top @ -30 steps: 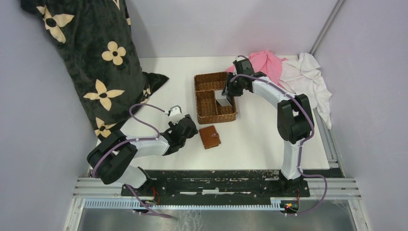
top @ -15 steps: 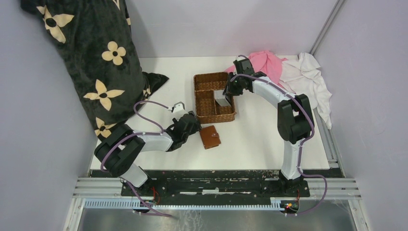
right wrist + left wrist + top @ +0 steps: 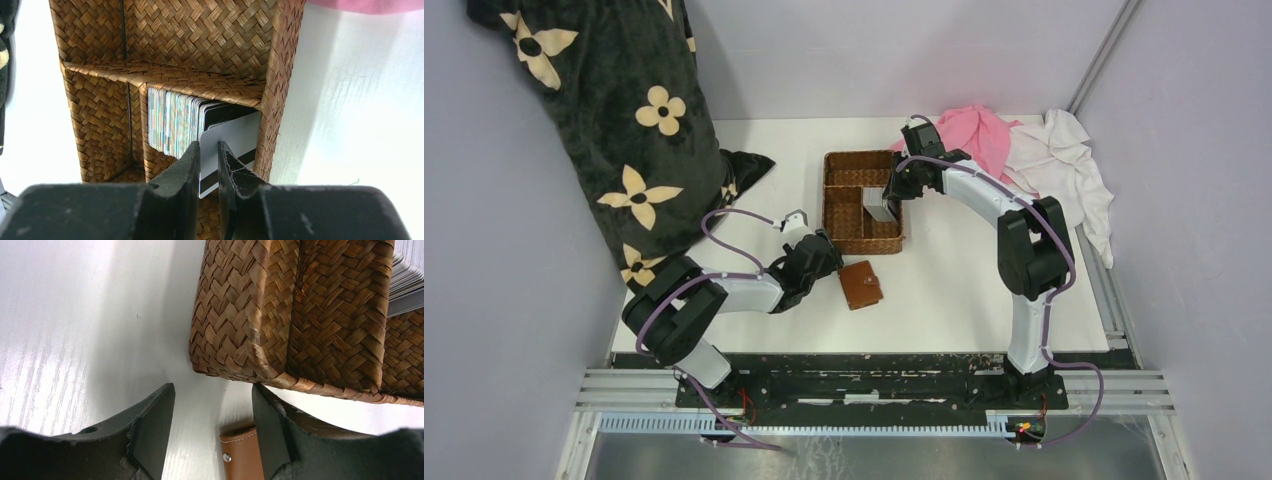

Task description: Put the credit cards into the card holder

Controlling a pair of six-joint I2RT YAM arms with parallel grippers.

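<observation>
Several credit cards [image 3: 175,125] stand on edge in one compartment of a woven basket [image 3: 849,215]. A pale card with a dark stripe [image 3: 240,140] leans at the stack's right end. My right gripper [image 3: 209,146] reaches into that compartment; its jaws stand a narrow gap apart with the striped card's face showing between them. In the top view it is over the basket's right side [image 3: 887,197]. The brown card holder [image 3: 861,284] lies closed on the table in front of the basket. My left gripper [image 3: 212,390] is open, low over the table, with the holder's edge [image 3: 242,455] beside its right finger.
A black flowered fabric [image 3: 614,110] hangs over the left side and back left. Pink cloth [image 3: 979,130] and white cloth [image 3: 1064,165] lie at the back right. The basket corner [image 3: 250,350] is just ahead of my left fingers.
My right jaws have narrowed around the striped card, and the basket has slid slightly left. My left gripper moved closer to the card holder, then held still.
</observation>
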